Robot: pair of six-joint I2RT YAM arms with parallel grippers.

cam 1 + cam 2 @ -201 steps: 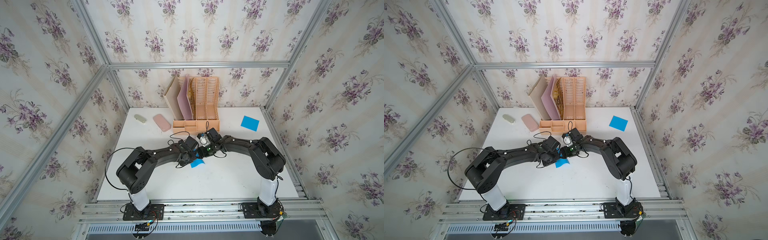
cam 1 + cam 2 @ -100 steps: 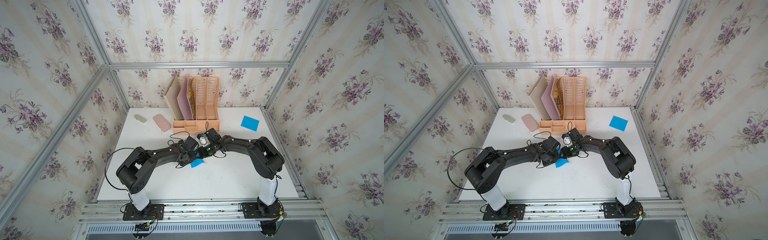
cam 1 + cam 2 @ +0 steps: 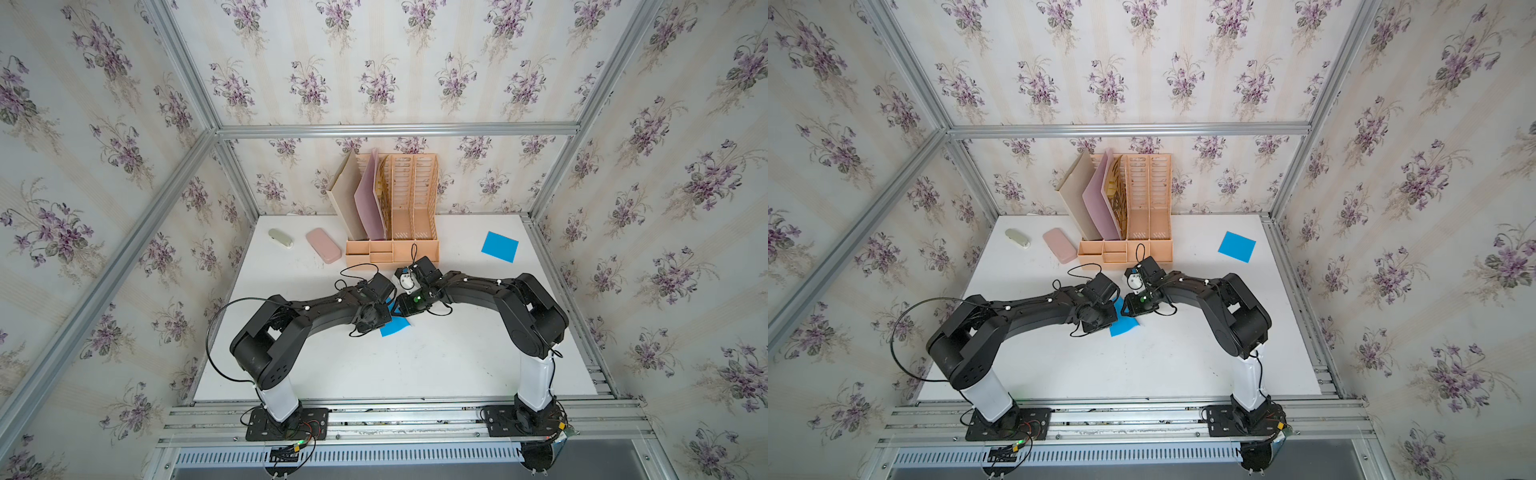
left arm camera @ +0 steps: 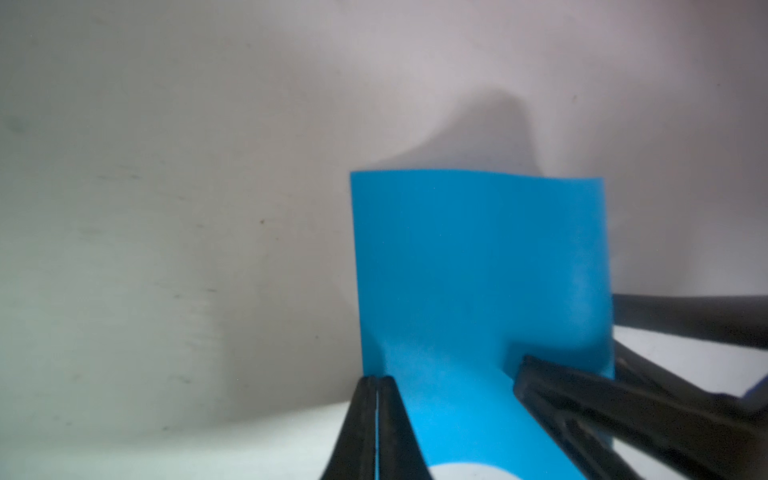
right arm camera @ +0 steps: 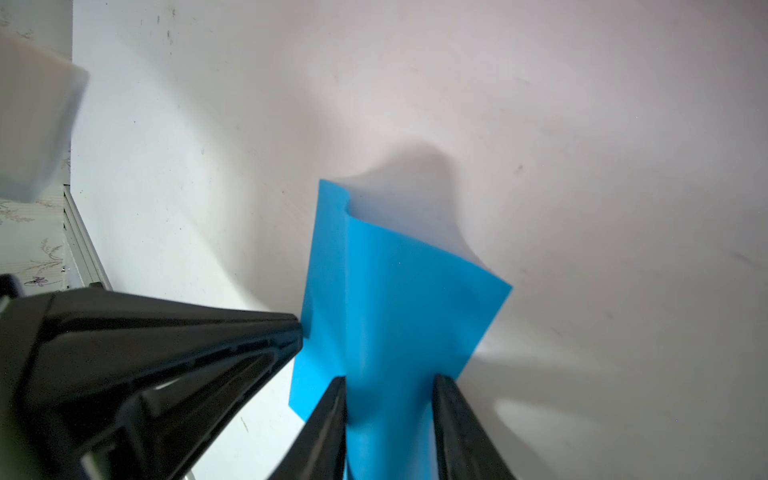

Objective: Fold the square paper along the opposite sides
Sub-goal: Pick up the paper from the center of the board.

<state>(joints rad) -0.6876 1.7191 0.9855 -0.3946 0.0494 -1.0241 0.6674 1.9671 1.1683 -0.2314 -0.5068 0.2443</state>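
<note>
Where the left arm point(image 3: 324, 309) and the right arm point(image 3: 478, 291) meet near the middle of both top views, the blue square paper point(image 3: 395, 328) is found on the white surface point(image 3: 436, 365). It is partly hidden under the arms, and only a part of it is shown just below them.

In the left wrist view the paper is seen standing up off the surface, with its far edge free and a little wavy. The left tool point(image 4: 376, 380) is shown at the bottom of that frame. Its two fingers point(image 4: 392, 415) are pressed nearly together, and a thin strip of blue is caught between them (so the paper's edge is pinched).

In the right wrist view the right tool point(image 5: 390, 380) is seen at the bottom of the frame with its fingers point(image 5: 453, 415) spread apart. A bowed part of the paper is seen between them; whether it is touched by them cannot be told. The left tool's black tip is seen at the left of that frame, right at the paper's side edge.

Near the top of the surface in both top views, a peach file rack point(image 3: 413, 199) is stood by the back wall, with flat folders point(image 3: 368, 199) in its left slots. A pink case point(image 3: 323, 245) and a small grey-green thing point(image 3: 280, 238) are laid to the left of it. A second blue paper point(image 3: 500, 247) is laid flat at the right, well apart from the arms.
</note>
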